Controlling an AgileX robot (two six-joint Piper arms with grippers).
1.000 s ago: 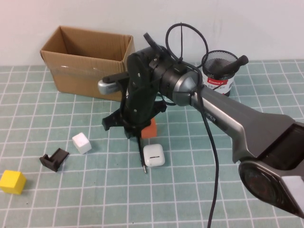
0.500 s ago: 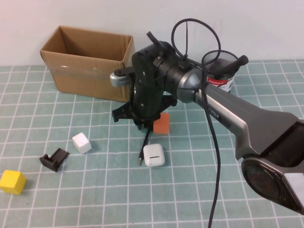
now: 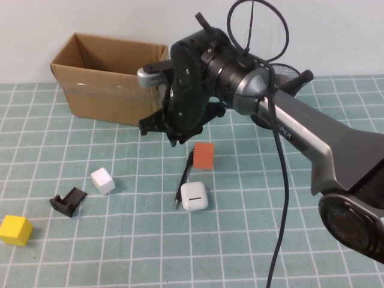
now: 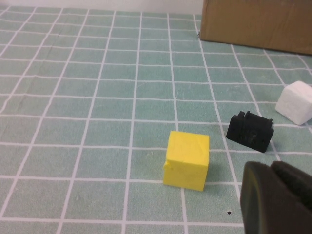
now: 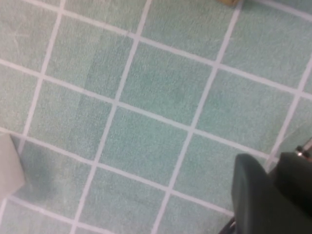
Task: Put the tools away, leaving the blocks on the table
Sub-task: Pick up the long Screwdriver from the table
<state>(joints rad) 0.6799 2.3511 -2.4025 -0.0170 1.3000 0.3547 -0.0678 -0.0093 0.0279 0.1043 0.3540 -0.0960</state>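
Note:
My right gripper (image 3: 175, 139) hangs above the teal mat (image 3: 252, 198), in front of the cardboard box. It is nearly shut and clear of the thin black pen-like screwdriver (image 3: 183, 180), which lies on the mat with its tip beside the earbud case. In the right wrist view the nearly shut fingers (image 5: 256, 195) sit over bare mat. The orange block (image 3: 203, 156), white block (image 3: 103, 180) and yellow block (image 3: 15, 230) lie on the mat. My left gripper (image 4: 273, 168) is shut and empty, low near the yellow block (image 4: 186, 158). A black handle (image 3: 302, 78) sticks out of the mesh cup. Pliers and scissors are out of view.
An open cardboard box (image 3: 108, 90) stands at the back left. A white earbud case (image 3: 194, 196) lies mid-mat and a small black bracket (image 3: 68, 201) at the left. A black mesh cup (image 3: 288, 72) stands behind the right arm. The arm's cable (image 3: 279, 198) hangs over the mat.
My right gripper has risen and shifted back and right, uncovering the orange block. The thin screwdriver did not come up with it, but its tip slid a little towards the earbud case.

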